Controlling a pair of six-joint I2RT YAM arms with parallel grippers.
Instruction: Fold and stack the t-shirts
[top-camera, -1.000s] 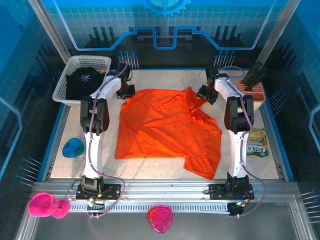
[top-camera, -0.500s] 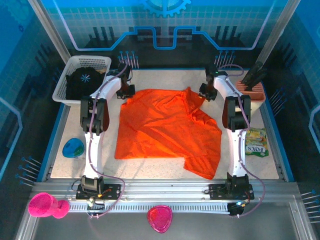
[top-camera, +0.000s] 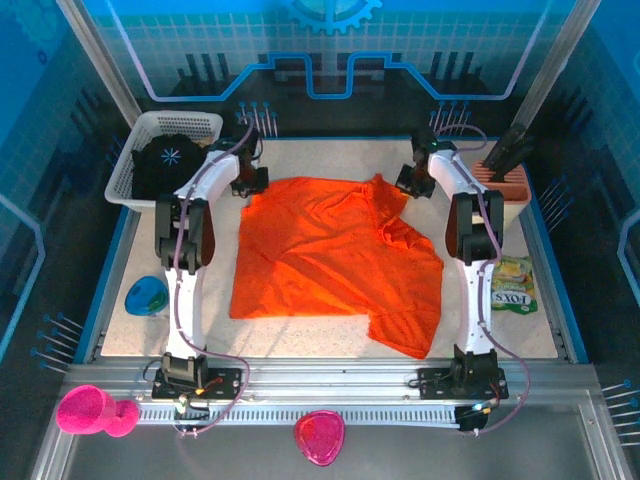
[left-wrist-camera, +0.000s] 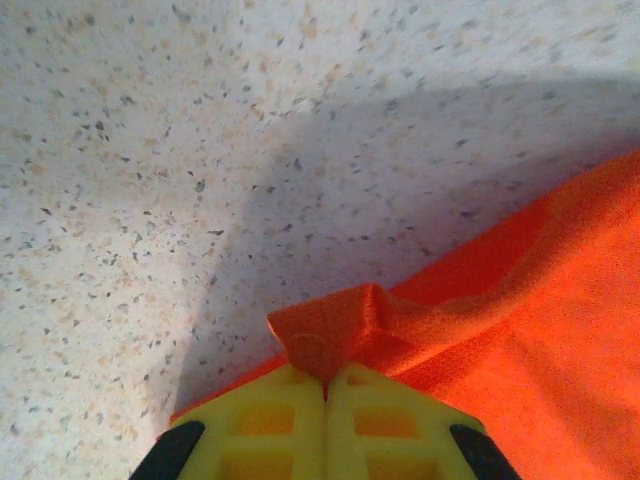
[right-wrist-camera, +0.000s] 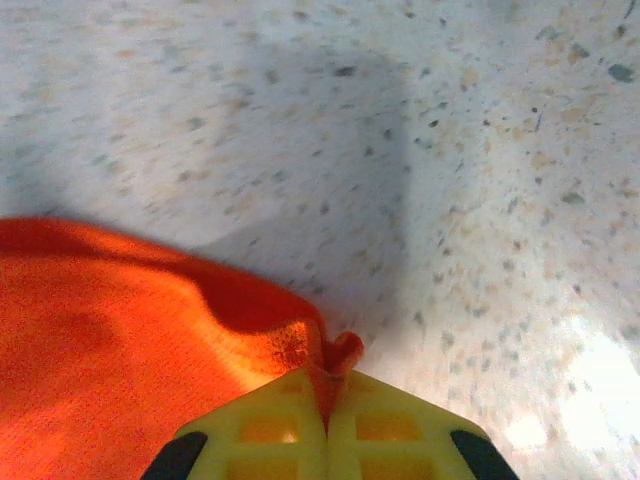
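The orange t-shirt (top-camera: 335, 255) lies spread, rumpled, across the middle of the speckled table (top-camera: 140, 250), its far edge toward the back wall. The left gripper (left-wrist-camera: 325, 378) is closed on the shirt's far-left corner, a small fold of orange cloth pinched between its yellow fingers (left-wrist-camera: 270, 425). The right gripper (right-wrist-camera: 327, 388) is likewise clamped on the far-right corner, a nub of fabric poking out between its pads. The black t-shirt (top-camera: 168, 165), with its pale-blue starburst, sits in the white mesh basket (top-camera: 190, 119) at the table's far-left corner.
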